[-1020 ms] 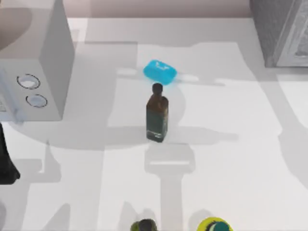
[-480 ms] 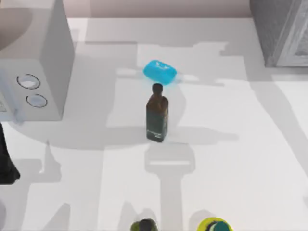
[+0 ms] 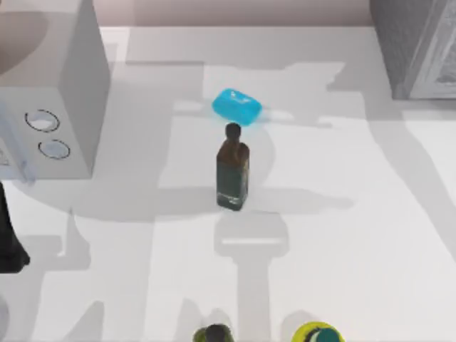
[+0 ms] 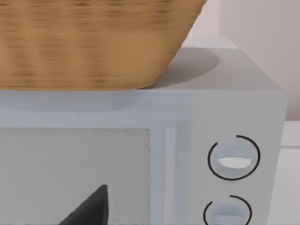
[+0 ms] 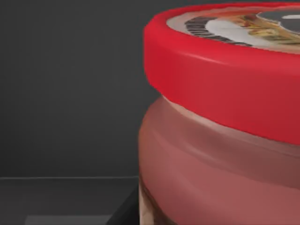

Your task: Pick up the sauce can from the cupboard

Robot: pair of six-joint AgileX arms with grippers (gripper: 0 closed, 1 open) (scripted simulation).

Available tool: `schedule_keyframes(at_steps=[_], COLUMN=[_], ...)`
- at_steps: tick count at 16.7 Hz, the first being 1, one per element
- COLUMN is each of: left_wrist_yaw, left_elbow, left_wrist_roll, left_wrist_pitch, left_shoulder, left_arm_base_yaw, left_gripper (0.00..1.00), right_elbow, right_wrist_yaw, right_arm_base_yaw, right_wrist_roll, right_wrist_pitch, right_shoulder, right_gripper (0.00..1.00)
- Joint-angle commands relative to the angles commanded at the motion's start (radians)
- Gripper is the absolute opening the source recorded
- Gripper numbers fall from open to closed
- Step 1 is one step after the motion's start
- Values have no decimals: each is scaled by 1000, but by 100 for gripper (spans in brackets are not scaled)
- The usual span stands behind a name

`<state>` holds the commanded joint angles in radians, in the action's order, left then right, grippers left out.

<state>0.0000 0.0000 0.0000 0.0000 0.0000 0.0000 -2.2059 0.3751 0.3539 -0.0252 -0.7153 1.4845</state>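
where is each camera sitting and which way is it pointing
Top view: above the table, looking down on the dark bottle, blue soap-like block, pale box and cupboard; a dark piece of the left arm shows at the left edge.
Left wrist view: close to the pale box's dialled front, a wicker basket on top; a dark tip of the left gripper shows low down.
Right wrist view: very close to the sauce can against dark walls.
Shared: the pale box's two dials appear in the top and left wrist views.

A dark bottle stands mid-table, near a blue block; the cupboard sits far right, open.
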Motion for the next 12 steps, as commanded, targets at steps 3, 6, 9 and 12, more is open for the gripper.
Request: schedule_keyframes(at_steps=[3,6,9,12], left_wrist_yaw=[0,0,0,0], left_elbow=[0,0,0,0], left_wrist_roll=[0,0,0,0], left_wrist_pitch=[0,0,0,0], left_shoulder=[0,0,0,0], left_arm_base_yaw=[0,0,0,0], left_gripper=[100,100,100,100], right_elbow=[93,282,565,928], right_wrist_yaw=[-31,-80,-138,-198], right_arm_base_yaw=[-13,-40,-81,-131], right_wrist_roll=[11,29,47,60], right_wrist_pitch=[62,157,267,378], right_shoulder=[-93,-270,-494,-731], right_gripper=[0,0,0,0])
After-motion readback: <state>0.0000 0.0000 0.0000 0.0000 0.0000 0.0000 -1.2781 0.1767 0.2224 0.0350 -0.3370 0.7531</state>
